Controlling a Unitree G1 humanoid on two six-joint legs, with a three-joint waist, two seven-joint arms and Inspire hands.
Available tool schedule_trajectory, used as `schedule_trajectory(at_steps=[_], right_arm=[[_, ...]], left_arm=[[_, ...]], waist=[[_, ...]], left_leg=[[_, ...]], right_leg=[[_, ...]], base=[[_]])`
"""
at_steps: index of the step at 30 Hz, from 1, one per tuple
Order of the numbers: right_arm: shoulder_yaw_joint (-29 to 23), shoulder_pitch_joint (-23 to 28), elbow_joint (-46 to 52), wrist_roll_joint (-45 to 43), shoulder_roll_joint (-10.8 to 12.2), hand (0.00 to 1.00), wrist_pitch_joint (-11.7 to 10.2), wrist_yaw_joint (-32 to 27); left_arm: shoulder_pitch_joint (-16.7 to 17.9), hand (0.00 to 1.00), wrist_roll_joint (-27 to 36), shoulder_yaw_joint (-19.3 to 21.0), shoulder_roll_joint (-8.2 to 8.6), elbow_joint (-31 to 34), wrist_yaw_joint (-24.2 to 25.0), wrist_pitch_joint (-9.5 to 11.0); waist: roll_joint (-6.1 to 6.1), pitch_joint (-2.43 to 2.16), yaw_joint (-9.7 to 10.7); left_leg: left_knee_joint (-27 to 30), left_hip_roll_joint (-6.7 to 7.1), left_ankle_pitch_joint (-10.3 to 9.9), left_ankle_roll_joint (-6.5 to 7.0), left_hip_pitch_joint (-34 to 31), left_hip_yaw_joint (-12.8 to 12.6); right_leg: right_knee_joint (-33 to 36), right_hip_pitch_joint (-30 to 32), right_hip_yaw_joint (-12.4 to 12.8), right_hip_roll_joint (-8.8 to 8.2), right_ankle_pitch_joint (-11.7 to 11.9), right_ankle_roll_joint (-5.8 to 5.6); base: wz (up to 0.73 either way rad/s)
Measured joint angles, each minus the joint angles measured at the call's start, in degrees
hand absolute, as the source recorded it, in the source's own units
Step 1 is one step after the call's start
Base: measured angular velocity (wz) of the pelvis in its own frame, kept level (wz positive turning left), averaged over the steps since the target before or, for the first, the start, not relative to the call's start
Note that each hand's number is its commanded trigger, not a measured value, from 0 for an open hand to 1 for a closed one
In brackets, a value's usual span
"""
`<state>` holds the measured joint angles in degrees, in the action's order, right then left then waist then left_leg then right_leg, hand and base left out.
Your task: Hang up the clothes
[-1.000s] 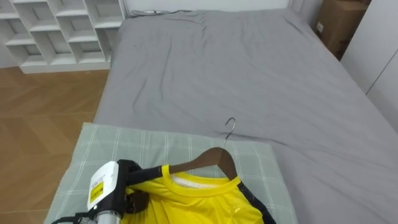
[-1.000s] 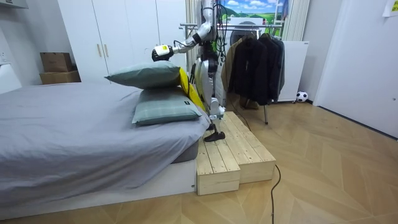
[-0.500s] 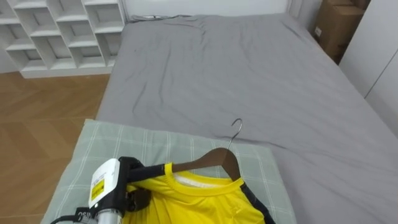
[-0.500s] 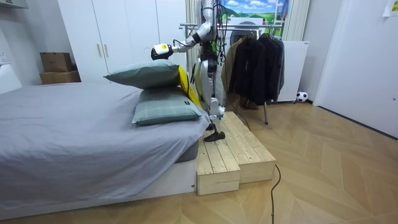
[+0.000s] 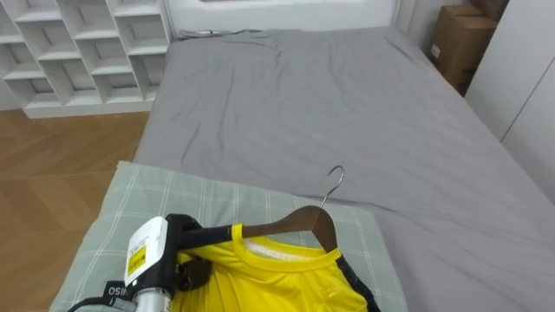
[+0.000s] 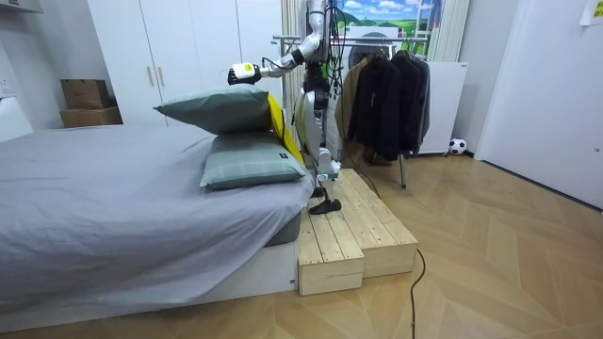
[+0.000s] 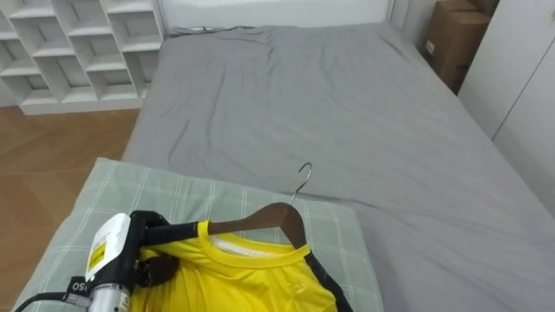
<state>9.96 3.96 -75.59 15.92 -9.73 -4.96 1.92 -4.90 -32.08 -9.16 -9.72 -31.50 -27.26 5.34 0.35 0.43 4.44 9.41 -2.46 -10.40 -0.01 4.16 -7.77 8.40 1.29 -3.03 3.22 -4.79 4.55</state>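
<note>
A yellow shirt (image 5: 277, 282) with dark trim hangs on a wooden hanger (image 5: 295, 224), whose metal hook (image 5: 334, 179) points up toward the bed. My left hand (image 5: 184, 236) is at the lower left, its fingers curled round the hanger's left arm where the shirt's shoulder lies. In the room view I stand on a wooden platform (image 6: 353, 226) at the foot of the bed. There my left hand (image 6: 243, 72) is raised over the pillows and the yellow shirt (image 6: 276, 118) hangs below it.
A green checked pillow (image 5: 165, 199) lies under the hanger, on the grey bed (image 5: 347, 104). White cube shelves (image 5: 78, 43) stand at the far left, a cardboard box (image 5: 455, 39) at the far right. Behind me a clothes rack (image 6: 377, 38) holds dark jackets (image 6: 391, 104).
My left hand has risen a little with the hanger and shirt in the room view. The eye view has shifted slightly; the grip is unchanged.
</note>
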Motion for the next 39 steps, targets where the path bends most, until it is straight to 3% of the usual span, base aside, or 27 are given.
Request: schedule_trajectory(at_steps=[7,13,18,19,20,21,22,23,24,26,27,28,39], right_arm=[[-2.5,1.1,-0.5,-1.3,-0.4,0.00,0.9,-2.6],[-7.1,1.2,-1.2,-7.4,-2.0,0.00,2.4,-8.7],[-9.5,1.2,-0.4,-7.5,-2.9,0.00,3.2,-12.6],[-9.8,1.1,-0.4,-7.5,-3.0,0.00,3.2,-13.5],[-10.1,1.1,-0.3,-7.5,-3.1,0.00,3.4,-14.1],[-10.1,1.1,-0.3,-7.5,-3.2,0.00,3.4,-14.3],[-10.1,1.1,-0.2,-7.5,-3.4,0.00,3.7,-14.6],[-10.2,1.2,-0.2,-7.5,-3.5,0.00,3.8,-15.1],[-10.2,1.2,-0.2,-7.5,-3.6,0.00,3.8,-15.2],[-10.1,1.4,-0.2,-7.5,-3.6,0.00,3.9,-15.6],[-10.1,1.5,-0.2,-7.5,-3.6,0.00,3.9,-15.6],[-10.1,1.7,-0.1,-7.5,-3.6,0.00,4.2,-15.6],[-10.0,2.3,0.1,-10.0,-3.5,0.00,5.8,-15.6]], left_arm=[[1.2,1.00,-0.1,0.0,-0.29,0.0,-0.1,0.0],[2.4,1.00,-0.1,0.0,-2.90,2.1,-0.8,0.0],[2.5,1.00,-0.1,1.8,-3.36,4.8,-2.1,0.0],[2.5,0.97,-0.1,2.1,-3.56,4.9,-2.2,0.0],[2.5,0.82,-0.1,2.1,-3.70,4.9,-2.3,0.0],[2.5,0.55,-0.1,2.1,-3.74,4.9,-2.3,0.0],[2.6,0.82,-0.1,2.1,-3.76,4.9,-2.3,0.0],[2.5,0.90,-0.1,2.1,-3.76,4.9,-2.4,0.0],[2.5,0.89,0.0,2.1,-3.76,4.9,-2.5,0.0],[2.7,0.64,0.1,2.3,-3.76,7.6,-4.4,0.0],[2.7,0.92,0.3,2.3,-3.78,8.5,-4.9,0.0],[2.8,1.00,0.6,2.3,-3.80,9.7,-5.8,0.0],[6.1,1.00,2.0,2.3,-3.79,10.5,-7.0,-1.0]], waist=[[-0.80,-0.17,0.5],[-1.46,-0.16,1.4],[-2.07,-0.01,1.3],[-2.36,0.03,1.2],[-2.58,-0.08,1.0],[-2.66,-0.13,0.9],[-2.78,-0.22,0.7],[-2.85,-0.27,0.6],[-2.86,-0.28,0.5],[-2.86,-0.30,0.2],[-2.86,-0.30,0.1],[-2.78,-0.28,0.0],[-1.48,-0.32,0.8]], left_leg=[[-0.1,-0.04,-0.2,-0.24,1.5,-1.1],[0.0,-0.03,-0.2,-0.23,1.5,-1.4],[-0.1,-0.05,-0.2,-0.23,1.6,-1.5],[-0.1,-0.09,-0.2,-0.26,1.6,-1.5],[-0.2,-0.20,-0.4,-0.38,1.6,-1.5],[-0.2,-0.25,-0.5,-0.39,1.6,-1.5],[-0.1,-0.32,-0.5,-0.43,1.6,-1.5],[-0.1,-0.39,-0.6,-0.48,1.6,-1.5],[-0.1,-0.44,-0.6,-0.54,1.6,-1.5],[0.0,-0.66,-0.8,-0.68,1.7,-1.5],[0.0,-0.69,-0.8,-0.69,1.9,-1.5],[-0.1,-0.73,-0.8,-0.75,2.4,-1.6],[-0.7,-0.84,-1.4,-0.99,4.2,-1.6]], right_leg=[[0.4,-1.1,0.7,0.12,-0.2,-0.13],[1.3,-0.6,1.1,0.12,-0.3,-0.17],[1.7,-0.2,1.4,0.22,-0.4,-0.19],[1.7,-0.1,1.4,0.27,-0.4,-0.15],[1.7,-0.1,1.5,0.42,-0.4,-0.13],[1.7,-0.1,1.5,0.48,-0.4,-0.12],[1.7,-0.1,1.5,0.57,-0.4,-0.05],[1.7,-0.2,1.5,0.63,-0.3,0.03],[1.8,-0.2,1.5,0.68,-0.3,0.05],[1.6,-0.5,1.5,0.83,-0.2,0.15],[1.6,-0.6,1.5,0.86,-0.3,0.18],[1.5,-1.1,1.5,0.91,-0.4,0.31],[2.0,-2.4,1.4,1.07,-1.6,0.30]], base=[[-0.04],[-0.03],[-0.02],[0.00],[0.00],[-0.04],[0.00],[0.00],[0.00],[0.00],[0.00],[0.00],[0.00]])
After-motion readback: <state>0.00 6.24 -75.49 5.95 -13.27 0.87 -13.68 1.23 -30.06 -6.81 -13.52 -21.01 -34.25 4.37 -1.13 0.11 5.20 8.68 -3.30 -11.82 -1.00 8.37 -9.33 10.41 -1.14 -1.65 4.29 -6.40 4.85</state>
